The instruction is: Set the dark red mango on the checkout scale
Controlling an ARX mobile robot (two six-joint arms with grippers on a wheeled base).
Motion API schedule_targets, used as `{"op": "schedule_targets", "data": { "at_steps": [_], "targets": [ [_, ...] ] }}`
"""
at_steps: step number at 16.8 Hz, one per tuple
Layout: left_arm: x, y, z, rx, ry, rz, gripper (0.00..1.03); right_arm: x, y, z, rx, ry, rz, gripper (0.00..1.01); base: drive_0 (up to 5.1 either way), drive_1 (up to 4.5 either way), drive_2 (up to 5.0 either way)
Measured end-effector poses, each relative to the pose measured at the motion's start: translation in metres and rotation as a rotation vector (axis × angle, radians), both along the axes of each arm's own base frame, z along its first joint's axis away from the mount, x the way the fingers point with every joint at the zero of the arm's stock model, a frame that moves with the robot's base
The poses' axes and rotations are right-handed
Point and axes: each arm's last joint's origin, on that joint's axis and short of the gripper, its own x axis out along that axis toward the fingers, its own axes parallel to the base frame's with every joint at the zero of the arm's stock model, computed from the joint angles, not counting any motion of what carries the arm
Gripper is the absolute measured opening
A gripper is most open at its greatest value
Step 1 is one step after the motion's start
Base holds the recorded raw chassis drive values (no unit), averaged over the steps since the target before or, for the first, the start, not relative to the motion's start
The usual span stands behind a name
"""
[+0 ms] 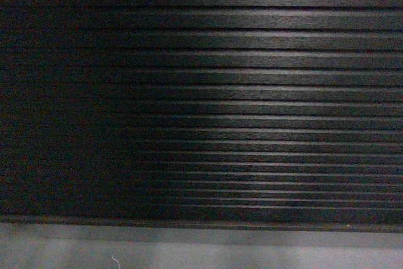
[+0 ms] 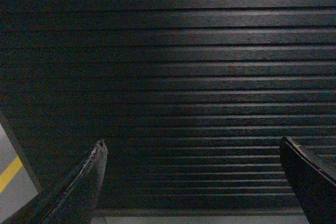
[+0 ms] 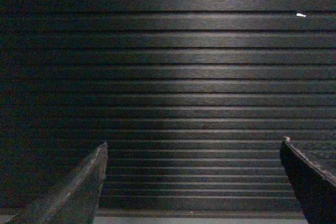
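Left pincer (image 2: 191, 145) released, dark fingers spread wide, nothing between; right pincer (image 3: 191, 145) likewise released, empty. Both face long black bench with horizontally ribbed front (image 1: 201, 92), which fills all views. Head view alone shows neither pincer, only grey floor strip (image 1: 201, 250). Left wrist view alone shows yellow floor line (image 2: 9, 174). Small white speck (image 3: 300, 15), perhaps glare, right wrist only. Dark red mango, scale: in no view.

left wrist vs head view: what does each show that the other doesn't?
Only the left wrist view shows the left gripper, jaws wide apart and empty, and a yellow floor line at lower left. Only the head view shows a wide strip of grey floor along the counter's base. Both are filled by the checkout and its ribbed black front; neither shows mango or scale.
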Motion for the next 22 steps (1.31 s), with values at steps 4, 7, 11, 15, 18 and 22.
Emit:
{"op": "schedule_targets", "data": {
  "at_steps": [4, 7, 11, 15, 18, 22],
  "targets": [
    [0.0, 0.0, 0.0, 0.0, 0.0, 0.0, 0.98, 0.0, 0.0, 0.0, 0.0, 0.0, 0.0, 0.98, 0.0, 0.0, 0.0],
    [0.0, 0.0, 0.0, 0.0, 0.0, 0.0, 0.98, 0.0, 0.0, 0.0, 0.0, 0.0, 0.0, 0.98, 0.0, 0.0, 0.0],
    [0.0, 0.0, 0.0, 0.0, 0.0, 0.0, 0.98, 0.0, 0.0, 0.0, 0.0, 0.0, 0.0, 0.98, 0.0, 0.0, 0.0],
    [0.0, 0.0, 0.0, 0.0, 0.0, 0.0, 0.98, 0.0, 0.0, 0.0, 0.0, 0.0, 0.0, 0.98, 0.0, 0.0, 0.0],
    [0.0, 0.0, 0.0, 0.0, 0.0, 0.0, 0.98, 0.0, 0.0, -0.0001, 0.0, 0.001, 0.0, 0.98, 0.0, 0.0, 0.0],
    [0.0, 0.0, -0.0001, 0.0, 0.001, 0.0, 0.98, 0.0, 0.0001, 0.0, -0.002, 0.0, 0.002, 0.98, 0.0, 0.0, 0.0]
  ]
}}
